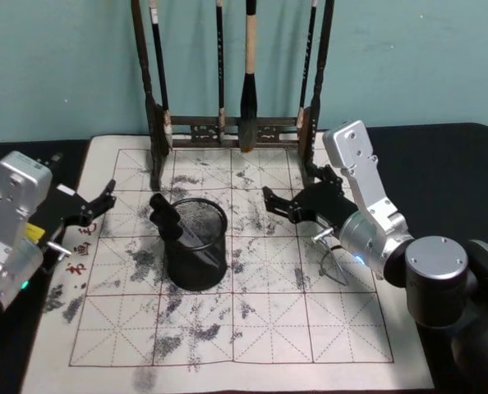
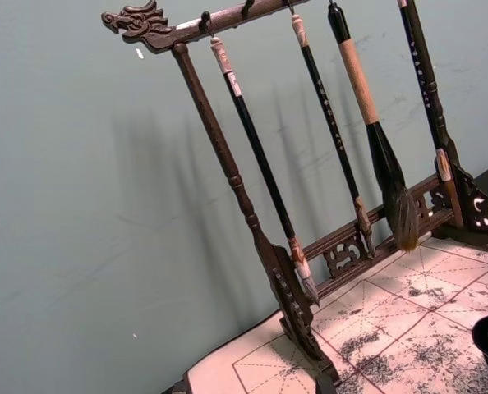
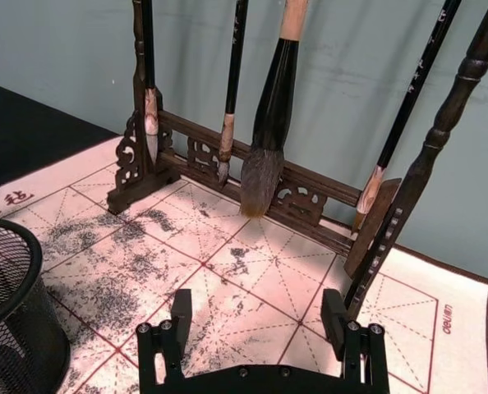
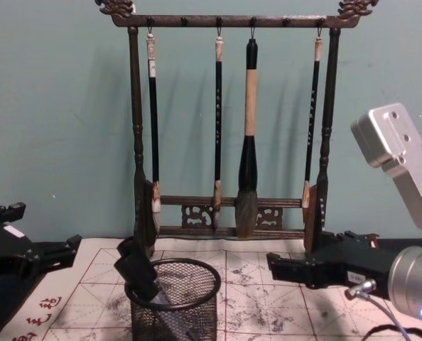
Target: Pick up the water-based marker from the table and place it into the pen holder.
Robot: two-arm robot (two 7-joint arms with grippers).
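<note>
The black wire-mesh pen holder (image 1: 196,256) stands on the ink-stained white mat (image 1: 269,328), left of the middle. A black water-based marker (image 1: 165,216) leans inside it, with its top poking over the left rim; the chest view shows the marker (image 4: 138,268) in the pen holder (image 4: 177,307) too. My right gripper (image 1: 278,205) hovers open and empty to the right of the holder, fingers pointing towards the brush rack at the back. In the right wrist view, my right gripper (image 3: 256,305) has its fingers wide apart above the mat. My left gripper (image 1: 103,201) is open and empty at the mat's left edge.
A tall dark wooden brush rack (image 1: 232,127) with several hanging brushes stands at the back of the mat, close behind the holder. The black tabletop (image 1: 441,156) surrounds the mat. Red characters (image 1: 75,267) mark the mat's left edge.
</note>
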